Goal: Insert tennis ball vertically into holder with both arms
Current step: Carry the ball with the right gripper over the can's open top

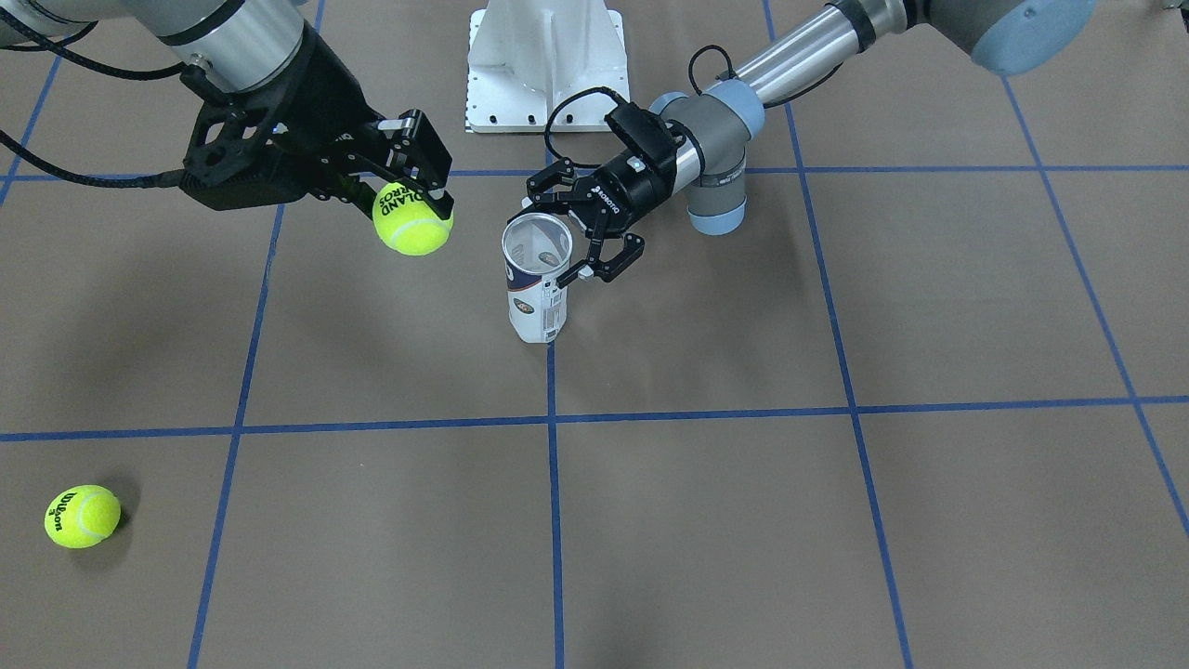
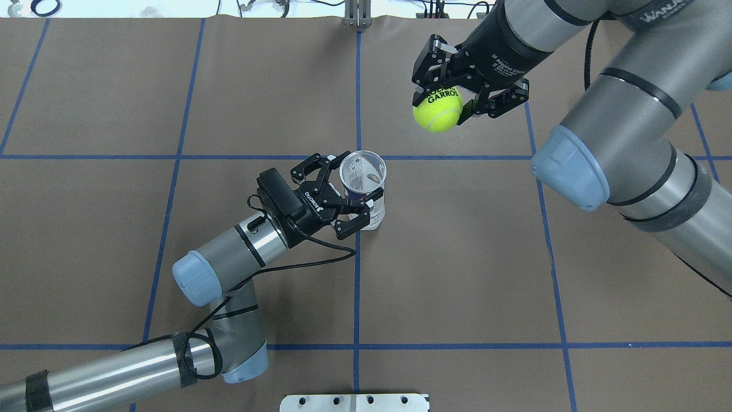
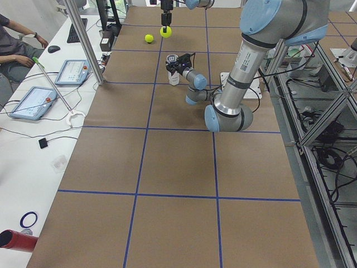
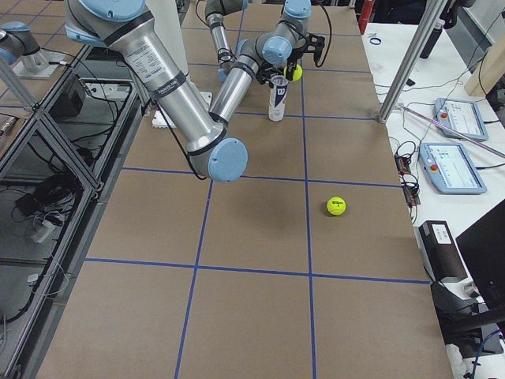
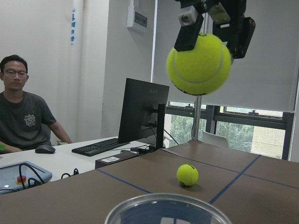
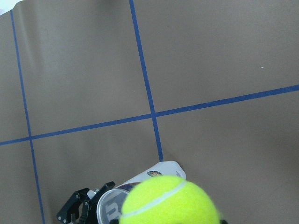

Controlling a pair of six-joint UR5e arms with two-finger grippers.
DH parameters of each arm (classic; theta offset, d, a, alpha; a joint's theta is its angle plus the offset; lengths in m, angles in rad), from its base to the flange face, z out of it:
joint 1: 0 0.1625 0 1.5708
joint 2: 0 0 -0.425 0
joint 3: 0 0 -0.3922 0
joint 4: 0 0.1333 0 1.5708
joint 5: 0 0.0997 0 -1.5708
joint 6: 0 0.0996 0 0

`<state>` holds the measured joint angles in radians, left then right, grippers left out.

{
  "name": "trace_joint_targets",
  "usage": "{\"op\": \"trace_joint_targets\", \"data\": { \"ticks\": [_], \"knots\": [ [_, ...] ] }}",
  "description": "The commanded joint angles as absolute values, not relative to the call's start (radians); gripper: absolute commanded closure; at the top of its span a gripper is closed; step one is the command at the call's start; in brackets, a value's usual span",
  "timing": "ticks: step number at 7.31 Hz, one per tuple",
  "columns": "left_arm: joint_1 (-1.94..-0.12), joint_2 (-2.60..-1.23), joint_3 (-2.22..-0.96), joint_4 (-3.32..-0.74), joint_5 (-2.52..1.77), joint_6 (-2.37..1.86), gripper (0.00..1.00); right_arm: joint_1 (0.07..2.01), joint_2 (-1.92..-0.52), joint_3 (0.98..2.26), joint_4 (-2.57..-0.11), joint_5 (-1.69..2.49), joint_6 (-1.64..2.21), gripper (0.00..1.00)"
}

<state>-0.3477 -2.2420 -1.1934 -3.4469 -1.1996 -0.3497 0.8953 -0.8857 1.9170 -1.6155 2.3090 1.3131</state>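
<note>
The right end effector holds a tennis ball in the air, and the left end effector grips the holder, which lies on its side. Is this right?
Not quite: the holder stands upright on the table, as the exterior front-facing view shows. The rest holds: the right end effector holds the tennis ball, the left end effector grips the holder.

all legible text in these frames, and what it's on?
"ROLAND GARROS", partly covered: held tennis ball in the right gripper.
"Wilson": loose tennis ball on the table.
"ROBOTIQ": body of the left gripper.
"2F Adaptive", rest unclear: body of the right gripper.
Label on the holder: too small to read.
</note>
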Motion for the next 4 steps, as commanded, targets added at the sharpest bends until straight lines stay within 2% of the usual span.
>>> {"op": "trace_joint_targets", "data": {
  "ticks": [1,2,4],
  "knots": [
    [-0.347,-2.243,-1.193,-3.447,-1.200,-0.350,0.05,0.859,-0.859,1.899,-1.614,2.283,1.328,1.00],
    [-0.347,-2.244,-1.193,-3.447,-1.200,-0.350,0.05,0.823,-0.803,1.857,-1.614,2.240,1.374,1.00],
    [-0.347,-2.243,-1.193,-3.447,-1.200,-0.350,0.06,0.746,-0.781,1.848,-1.612,2.147,1.405,1.00]
  ]
}}
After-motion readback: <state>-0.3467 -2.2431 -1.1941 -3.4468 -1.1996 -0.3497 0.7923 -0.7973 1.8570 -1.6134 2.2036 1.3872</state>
